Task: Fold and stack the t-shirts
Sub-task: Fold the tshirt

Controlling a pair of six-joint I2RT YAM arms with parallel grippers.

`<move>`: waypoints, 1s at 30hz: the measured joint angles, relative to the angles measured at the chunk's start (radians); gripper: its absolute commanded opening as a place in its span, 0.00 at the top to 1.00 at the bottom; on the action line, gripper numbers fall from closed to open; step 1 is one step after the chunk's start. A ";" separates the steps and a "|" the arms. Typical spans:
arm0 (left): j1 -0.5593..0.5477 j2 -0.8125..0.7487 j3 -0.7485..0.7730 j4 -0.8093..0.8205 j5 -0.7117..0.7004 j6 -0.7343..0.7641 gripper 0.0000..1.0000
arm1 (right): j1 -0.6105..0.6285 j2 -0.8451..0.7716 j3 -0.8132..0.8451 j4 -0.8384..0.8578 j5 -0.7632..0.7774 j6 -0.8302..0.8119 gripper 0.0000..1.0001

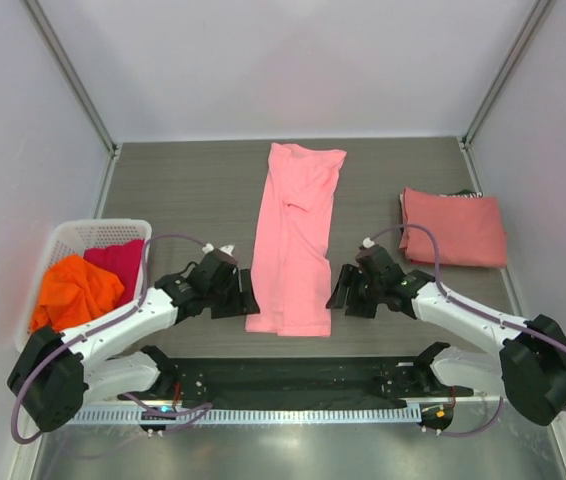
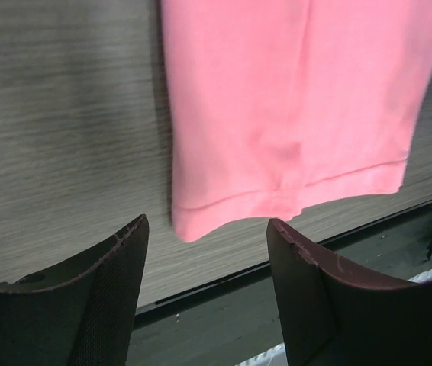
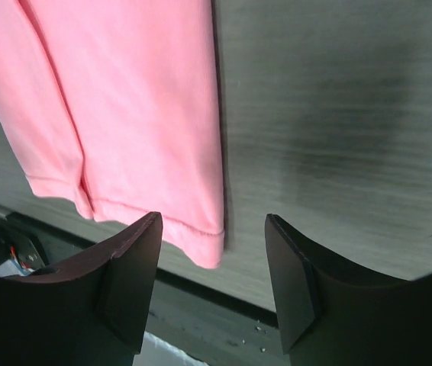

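A light pink t-shirt (image 1: pixel 296 237) lies folded into a long strip down the middle of the table; its near hem shows in the left wrist view (image 2: pixel 277 114) and the right wrist view (image 3: pixel 124 114). A salmon-red t-shirt (image 1: pixel 453 228) lies folded at the right. An orange t-shirt (image 1: pixel 78 290) and a magenta t-shirt (image 1: pixel 118 258) lie in the basket. My left gripper (image 1: pixel 246 298) (image 2: pixel 207 232) is open and empty beside the strip's near left corner. My right gripper (image 1: pixel 340 290) (image 3: pixel 214 229) is open and empty beside its near right corner.
A white lattice basket (image 1: pixel 63 240) stands at the left edge of the table. The dark mounting rail (image 1: pixel 283 385) runs along the near edge just below the shirt's hem. Bare wood-grain table (image 1: pixel 193 190) lies on both sides of the pink strip.
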 measured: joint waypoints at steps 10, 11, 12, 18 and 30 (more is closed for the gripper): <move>0.023 -0.072 -0.090 -0.007 0.054 -0.003 0.41 | 0.191 0.037 -0.072 0.063 0.014 0.158 0.58; 0.024 -0.074 -0.093 -0.007 0.055 -0.004 0.41 | 0.198 0.042 -0.076 0.077 0.016 0.166 0.62; 0.024 -0.074 -0.100 -0.005 0.056 -0.004 0.41 | 0.202 0.050 -0.080 0.089 0.017 0.174 0.68; 0.024 -0.074 -0.134 0.019 0.064 -0.023 0.50 | 0.210 0.073 -0.089 0.122 0.024 0.199 0.99; 0.024 0.015 -0.188 0.167 0.123 -0.061 0.65 | 0.219 0.056 -0.114 0.145 0.028 0.212 0.99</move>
